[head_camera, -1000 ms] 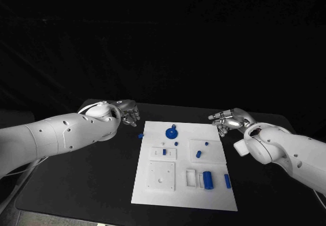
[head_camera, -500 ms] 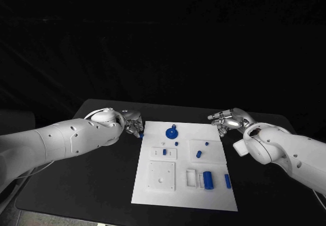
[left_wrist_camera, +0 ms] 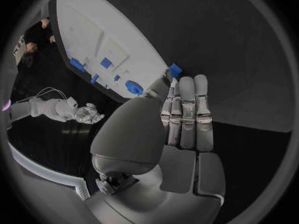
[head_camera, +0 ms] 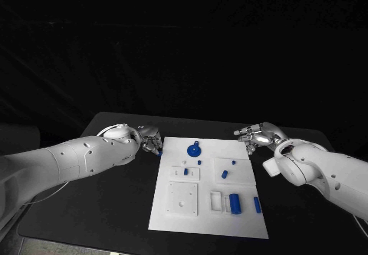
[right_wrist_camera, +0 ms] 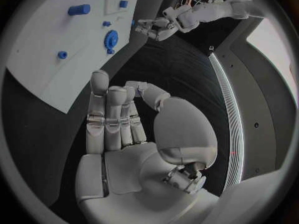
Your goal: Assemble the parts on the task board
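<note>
Near the far left corner of the white rectangular task board, on the black desk, a small blue block part lies just beyond the fingertips of the silver left hand. This hand holds nothing, its fingers straight and side by side above the desk. By the board's far right corner, the silver right hand also holds nothing, fingers loosely curved and apart.

Seven blue parts show on the board. One round blue disc part sits at the far edge. Two small pegs, one left of the other, stand mid-board, and a tiny piece and a short cylinder sit in separate plates. One thick blue cylinder and one thin blue bar lie near the right edge, long axes running near to far.
</note>
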Controlling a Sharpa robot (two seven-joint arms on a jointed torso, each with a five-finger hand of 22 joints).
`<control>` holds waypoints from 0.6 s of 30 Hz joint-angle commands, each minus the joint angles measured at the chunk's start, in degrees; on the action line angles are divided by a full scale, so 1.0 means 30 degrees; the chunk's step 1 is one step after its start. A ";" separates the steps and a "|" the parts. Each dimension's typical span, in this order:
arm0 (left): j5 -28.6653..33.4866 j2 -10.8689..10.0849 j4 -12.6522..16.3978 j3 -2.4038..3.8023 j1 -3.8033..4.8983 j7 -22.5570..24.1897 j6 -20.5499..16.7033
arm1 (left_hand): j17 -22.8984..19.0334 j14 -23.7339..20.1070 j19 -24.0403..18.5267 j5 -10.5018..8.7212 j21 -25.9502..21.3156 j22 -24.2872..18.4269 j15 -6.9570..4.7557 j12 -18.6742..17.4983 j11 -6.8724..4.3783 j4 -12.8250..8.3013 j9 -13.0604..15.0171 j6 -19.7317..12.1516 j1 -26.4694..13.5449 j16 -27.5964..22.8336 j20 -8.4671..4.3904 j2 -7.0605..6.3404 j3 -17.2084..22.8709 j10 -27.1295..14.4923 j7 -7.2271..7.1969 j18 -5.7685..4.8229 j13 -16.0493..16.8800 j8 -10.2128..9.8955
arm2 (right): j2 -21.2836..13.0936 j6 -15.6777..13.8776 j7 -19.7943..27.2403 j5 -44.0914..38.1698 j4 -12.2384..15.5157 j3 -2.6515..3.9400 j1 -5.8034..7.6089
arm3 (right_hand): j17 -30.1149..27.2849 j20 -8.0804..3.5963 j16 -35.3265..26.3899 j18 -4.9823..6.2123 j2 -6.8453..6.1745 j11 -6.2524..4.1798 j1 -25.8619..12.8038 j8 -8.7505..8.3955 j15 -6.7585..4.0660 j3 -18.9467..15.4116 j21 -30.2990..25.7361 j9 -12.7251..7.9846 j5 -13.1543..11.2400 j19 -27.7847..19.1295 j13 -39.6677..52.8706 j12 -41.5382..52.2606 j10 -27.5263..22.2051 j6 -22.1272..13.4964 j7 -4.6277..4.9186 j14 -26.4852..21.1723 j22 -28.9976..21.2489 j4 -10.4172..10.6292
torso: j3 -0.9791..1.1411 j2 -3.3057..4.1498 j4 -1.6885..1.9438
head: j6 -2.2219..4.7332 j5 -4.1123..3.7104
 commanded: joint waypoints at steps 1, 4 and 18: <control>0.0497 0.0179 -0.0240 0.0014 -0.0075 0.0634 -0.0775 | -0.0048 0.0019 -0.0067 0.0070 0.0266 0.0482 0.0061 -0.0100 -0.0010 -0.0057 -0.0017 -0.0051 -0.0045 0.0090 0.0076 -0.0049 0.0460 -0.0092 -0.0026 0.0279 -0.0030 -0.0100 | 0.0009 0.0170 0.0217 -0.0147 0.0058 0.0010 -0.0009 | -0.0005 0.0037 -0.0119 0.0359 -0.0116 -0.0032 0.0070 -0.0080 0.0058 -0.0079 -0.0007 -0.0025 0.0095 -0.0090 -0.0027 -0.0074 -0.0112 -0.0058 0.0073 -0.0137 0.0317 -0.0015 | -0.0009 0.0013 -0.0002 | -0.0038 -0.0005; 0.0520 0.0295 -0.0402 0.0015 -0.0123 0.0650 -0.0756 | -0.0090 0.0027 -0.0254 0.0110 0.0686 0.0466 0.0069 -0.0085 0.0001 -0.0114 -0.0011 -0.0010 -0.0202 0.0131 0.0084 -0.0222 0.1039 -0.0097 -0.0003 0.0318 -0.0026 -0.0088 | 0.0005 0.0176 0.0211 -0.0147 0.0069 0.0010 -0.0009 | 0.0009 0.0028 -0.0093 0.0351 -0.0078 -0.0037 0.0052 -0.0078 0.0051 -0.0079 -0.0080 -0.0023 0.0127 -0.0041 -0.0011 -0.0052 -0.0112 -0.0046 0.0068 -0.0123 0.0325 -0.0013 | 0.0013 -0.0003 0.0010 | -0.0071 -0.0039; 0.0464 0.0627 -0.1067 0.0014 -0.0349 0.0029 0.0333 | -0.0125 -0.0104 -0.0433 -0.0108 0.0863 0.0406 0.0357 -0.0092 0.0285 0.0066 -0.0014 0.0026 -0.0514 0.0217 0.0318 -0.0412 0.1132 -0.0526 0.0306 0.0453 -0.0037 -0.0092 | -0.0002 0.0216 0.0172 -0.0147 0.0149 0.0010 -0.0009 | 0.0009 0.0028 -0.0093 0.0351 -0.0078 -0.0037 0.0052 -0.0078 0.0051 -0.0079 -0.0080 -0.0023 0.0127 -0.0041 -0.0011 -0.0052 -0.0112 -0.0046 0.0068 -0.0123 0.0325 -0.0013 | 0.0025 -0.0021 0.0004 | -0.0183 -0.0058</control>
